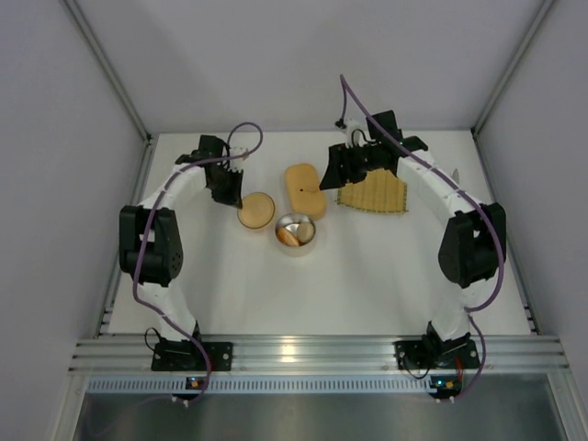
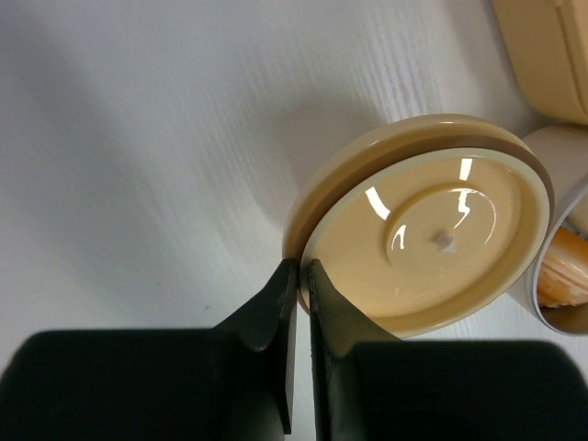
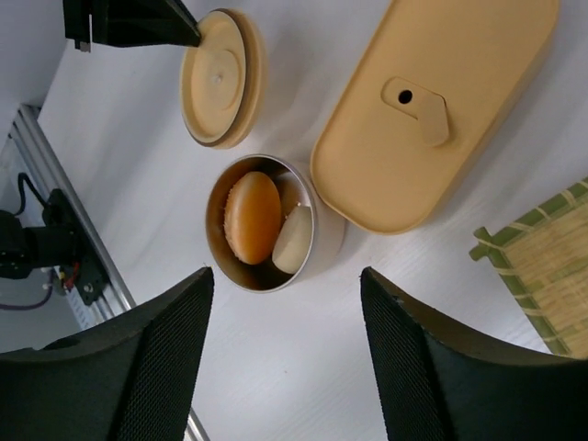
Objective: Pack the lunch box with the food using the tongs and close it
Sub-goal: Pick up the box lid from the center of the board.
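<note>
Nearest the arm bases, a metal bowl [image 3: 210,220] sits mid-table between the two arms. The food [image 3: 253,216] is inside it: an orange-brown oval piece with a pale cream piece against it, the rest hidden beneath. A round lid [image 1: 256,210] is held off the table by the left gripper, just left of the bowl, inner face up, close against the bowl's wall. The left gripper [image 2: 305,266] is at the lid's outer rim, fingers drawn almost together with only a slit between them and the tips touching the rim. They nip the rim. Farther back is the lunch box [image 1: 305,188], cream and oblong, its cover on and vent tab up. Its long axis runs near-to-far, and its near end is just beside the bowl. A yellow woven mat [image 1: 374,195] lies just right of the box. The right gripper [image 3: 287,276] hangs by the mat's far left corner, jaws wide with nothing between them, and its camera looks back toward bowl and box. The tongs are not made out in any view; they may lie on the mat under the right arm, but that is a guess. Judgement: the mat is on the right arm's side, so that arm is nearer for any tool there. From the right gripper the food lies leftward and toward the bases, past the box's near end. The left gripper is closer to the bowl. The box looks shut, so it likely wants opening before anything goes in.
</note>
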Robot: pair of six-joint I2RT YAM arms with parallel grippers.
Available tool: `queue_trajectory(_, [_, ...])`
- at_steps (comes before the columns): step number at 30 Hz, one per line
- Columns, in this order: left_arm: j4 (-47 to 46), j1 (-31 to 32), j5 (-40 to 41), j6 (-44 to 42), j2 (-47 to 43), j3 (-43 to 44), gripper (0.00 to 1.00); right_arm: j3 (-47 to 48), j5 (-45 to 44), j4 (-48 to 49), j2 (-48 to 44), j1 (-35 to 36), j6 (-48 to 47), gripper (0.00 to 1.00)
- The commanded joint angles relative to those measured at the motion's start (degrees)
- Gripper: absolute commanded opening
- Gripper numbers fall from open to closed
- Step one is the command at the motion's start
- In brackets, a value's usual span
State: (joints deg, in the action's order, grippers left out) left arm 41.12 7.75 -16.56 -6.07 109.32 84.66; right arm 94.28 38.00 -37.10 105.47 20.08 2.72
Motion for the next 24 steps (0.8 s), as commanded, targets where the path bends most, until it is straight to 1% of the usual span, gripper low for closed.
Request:
queue_trajectory(1, [-0.34, -0.1, 0.21, 0.62, -6.65, 3.05, 0.0, 4.06, 5.06, -0.52, 2.45, 1.54, 2.11, 0.65])
queue_trajectory(2, [-0.17, -0.1, -0.05, 0.53, -8.49, 3.05, 0.0, 4.5, 5.94, -0.34, 2.98, 1.72, 3.42, 0.68])
queue_trajectory(3, [-0.43, 0.07, -0.32, 0.35, -9.46, 2.79, 0.0, 5.21, 7.6, -0.08, 3.94, 1.98, 4.13, 0.73])
queue_trajectory(7, [-1.66, 2.61, 1.78, -0.17, -14.91, 0.25, 0.0, 4.69, 12.97, 4.04, 5.88, 2.6, 9.92, 0.76])
queue_trajectory(8, [-2.1, 3.23, 2.57, -0.17, -16.14, -0.37, 0.0, 4.16, 13.94, 6.84, 5.97, 2.86, 12.11, 0.76])
queue_trajectory(10, [-3.15, 5.16, 4.59, -0.53, -19.48, -2.04, 0.0, 2.75, 16.22, 9.23, 5.97, 3.91, 14.41, 0.76])
queue_trajectory(16, [-3.95, 10.08, 6.62, 0.35, -25.03, -3.28, 0.0, 2.05, 18.69, 13.89, 5.8, 8.4, 16.7, 0.74])
queue_trajectory(22, [-3.95, 12.46, 7.24, 1.67, -27.14, -2.93, 0.0, 3.63, 18.25, 14.16, 7.03, 9.81, 17.76, 0.73])
queue_trajectory(23, [-3.86, 12.64, 7.24, 1.84, -27.31, -2.84, 0.0, 3.46, 18.43, 14.25, 7.2, 9.98, 17.76, 0.72])
queue_trajectory(24, [-3.86, 12.82, 7.24, 2.02, -27.49, -2.75, 0.0, 3.45, 18.69, 14.25, 7.29, 10.16, 17.67, 0.68])
